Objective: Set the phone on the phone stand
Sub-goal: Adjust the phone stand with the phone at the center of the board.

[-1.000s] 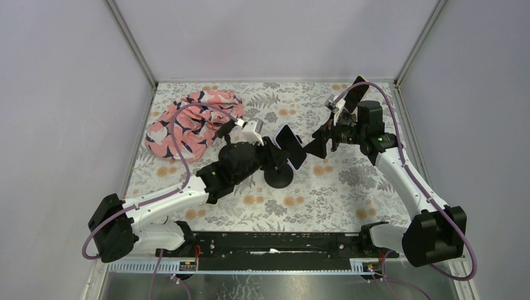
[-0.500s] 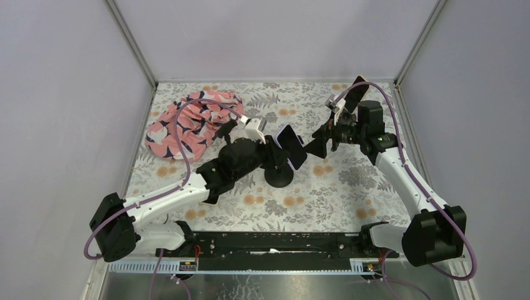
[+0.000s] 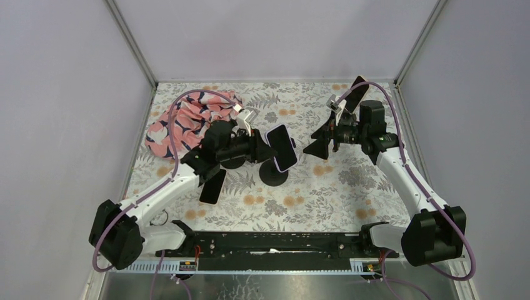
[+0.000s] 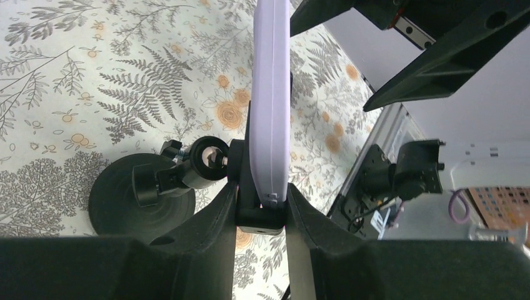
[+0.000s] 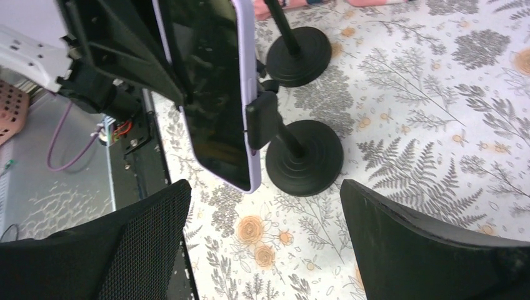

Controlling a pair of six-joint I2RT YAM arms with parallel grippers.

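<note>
The phone (image 3: 281, 147), in a lilac case with a dark screen, stands tilted in the cradle of a black phone stand (image 3: 274, 174) at mid-table. My left gripper (image 3: 261, 147) is shut on the phone from the left. In the left wrist view its jaws (image 4: 261, 187) press on the phone's lower edge (image 4: 272, 94) and the cradle, and the stand's round base (image 4: 134, 194) lies to the left. My right gripper (image 3: 317, 142) is open and empty, just right of the phone. In the right wrist view (image 5: 262, 194) it faces the phone's screen (image 5: 215, 94) and the stand base (image 5: 304, 156).
A second black stand base (image 5: 299, 56) sits just left of the first. A pink patterned cloth (image 3: 187, 122) lies at the back left. A dark flat slab (image 3: 212, 186) lies by the left forearm. Another dark slab (image 3: 357, 92) rises behind the right wrist. Side walls enclose the table.
My left arm has turned and shifted left, carrying the phone and stand slightly left and uncovering the dark slab by the forearm. The right arm has barely moved.
</note>
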